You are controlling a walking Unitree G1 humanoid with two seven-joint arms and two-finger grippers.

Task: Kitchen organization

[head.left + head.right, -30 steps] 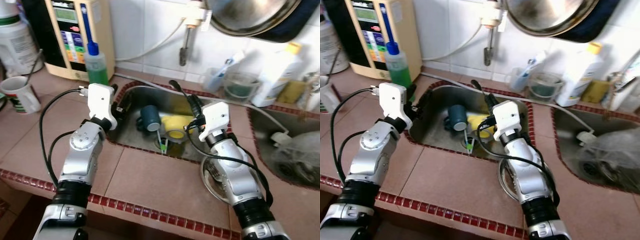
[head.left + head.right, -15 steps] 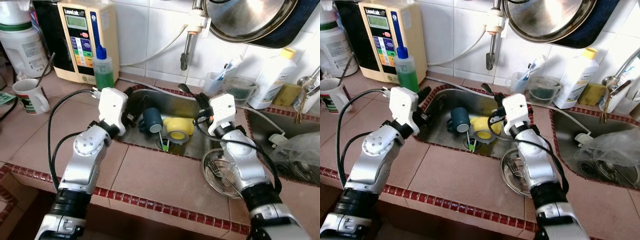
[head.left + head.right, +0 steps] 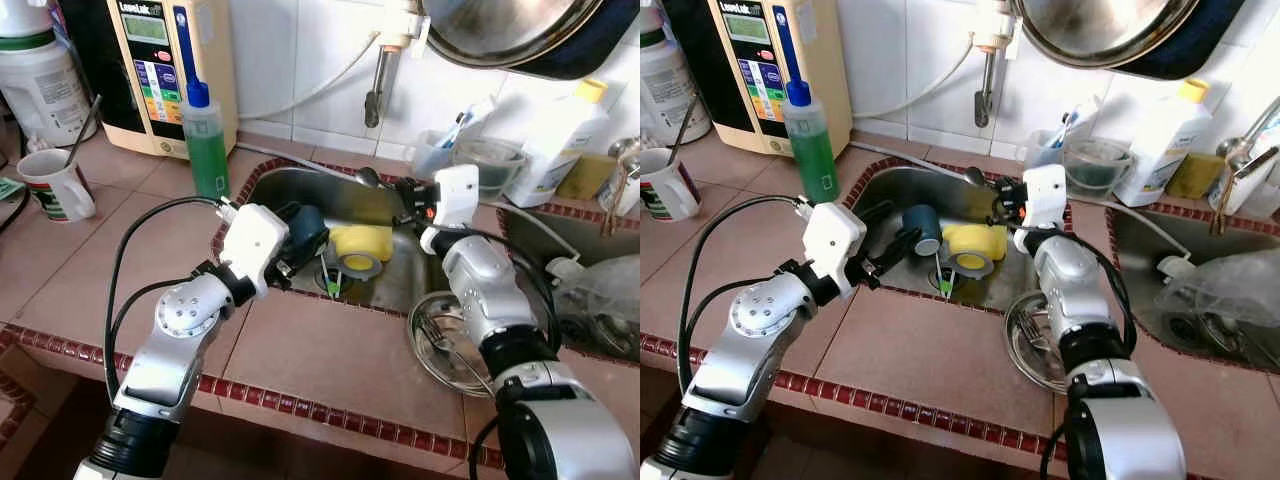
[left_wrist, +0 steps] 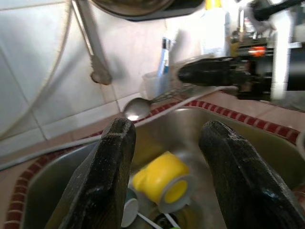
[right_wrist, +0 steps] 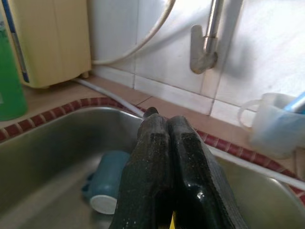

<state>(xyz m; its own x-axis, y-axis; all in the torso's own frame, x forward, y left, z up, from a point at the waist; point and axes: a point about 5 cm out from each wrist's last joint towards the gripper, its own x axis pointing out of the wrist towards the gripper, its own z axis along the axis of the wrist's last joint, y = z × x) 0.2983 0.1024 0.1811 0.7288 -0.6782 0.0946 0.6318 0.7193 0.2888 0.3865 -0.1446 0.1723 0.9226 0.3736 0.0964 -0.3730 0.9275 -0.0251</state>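
Your left gripper (image 4: 164, 181) is over the sink (image 3: 895, 185) w/ fingers spread, nothing between them. Your right gripper (image 5: 167, 176) is above the sink w/ fingers pressed together, a spoon (image 3: 975, 178) projecting from them. Teal mug (image 3: 923, 228) and yellow cup (image 3: 970, 248) lie in the basin, touching.

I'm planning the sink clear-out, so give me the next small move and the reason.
Probably bring the spoon in the right end effector over to the left one. Its fingers are open and it hovers at the sink edge beside the blue mug, while the right end effector is shut on the spoon.
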